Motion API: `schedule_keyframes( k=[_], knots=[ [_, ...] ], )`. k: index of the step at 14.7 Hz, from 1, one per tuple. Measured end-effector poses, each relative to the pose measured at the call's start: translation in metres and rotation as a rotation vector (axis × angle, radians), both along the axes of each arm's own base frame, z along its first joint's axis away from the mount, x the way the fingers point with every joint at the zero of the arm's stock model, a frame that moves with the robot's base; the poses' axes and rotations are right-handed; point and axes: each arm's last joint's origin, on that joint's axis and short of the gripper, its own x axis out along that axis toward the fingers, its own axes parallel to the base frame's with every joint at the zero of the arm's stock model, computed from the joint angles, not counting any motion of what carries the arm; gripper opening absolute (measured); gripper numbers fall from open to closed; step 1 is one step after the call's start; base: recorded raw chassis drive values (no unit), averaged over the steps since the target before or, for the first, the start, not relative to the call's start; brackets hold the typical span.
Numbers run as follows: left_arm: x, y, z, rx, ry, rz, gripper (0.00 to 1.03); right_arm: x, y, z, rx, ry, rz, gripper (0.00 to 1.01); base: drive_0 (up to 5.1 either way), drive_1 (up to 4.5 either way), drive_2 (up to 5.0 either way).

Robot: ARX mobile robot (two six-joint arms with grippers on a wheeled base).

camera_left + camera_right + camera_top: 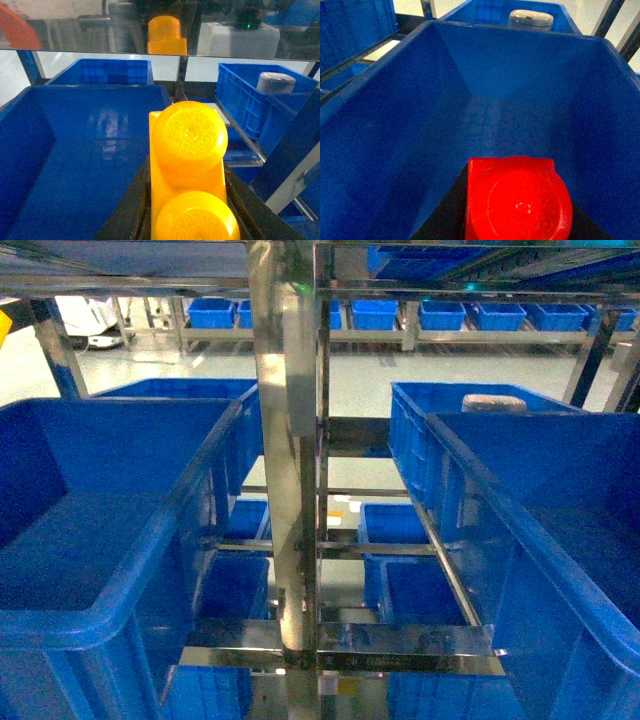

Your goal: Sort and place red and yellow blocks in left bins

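Yellow block (187,170) and red block (517,200) cropped below, pincers hidden.

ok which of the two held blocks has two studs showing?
The yellow block in the left end effector: two round studs in line. The red block in the right end effector shows one.

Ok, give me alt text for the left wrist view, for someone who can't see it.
A yellow block with two round studs fills the lower middle, held between the dark fingers of the left gripper, above a large empty blue bin. Beyond it sits another blue bin, and to the right a blue crate holds a grey object.
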Motion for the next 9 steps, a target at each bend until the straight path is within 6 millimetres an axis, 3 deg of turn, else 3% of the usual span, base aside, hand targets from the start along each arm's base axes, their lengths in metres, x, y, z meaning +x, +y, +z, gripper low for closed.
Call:
schedule_keyframes(
  k=[2,4,8,9],
  knots=[
    [0.0,0.0,0.0,0.0,0.001,0.0,0.27,0.042,-0.006,-0.013,-0.001,0.073,0.008,0.27,0.0,0.0,0.0],
    [0.0,0.0,0.0,0.0,0.0,0.0,0.27,0.07,-0.007,-0.026,0.005,0.17,0.037,0.27,0.0,0.0,0.0],
    [0.0,0.0,0.0,0.0,0.001,0.0,0.27,0.099,-0.013,-0.045,-0.023,0.273,0.056,0.28,0.0,0.0,0.0],
    [0.0,0.0,0.0,0.0,0.0,0.0,0.27,0.102,-0.015,-0.048,-0.024,0.286,0.055,0.41,0.0,0.0,0.0]
  ],
)
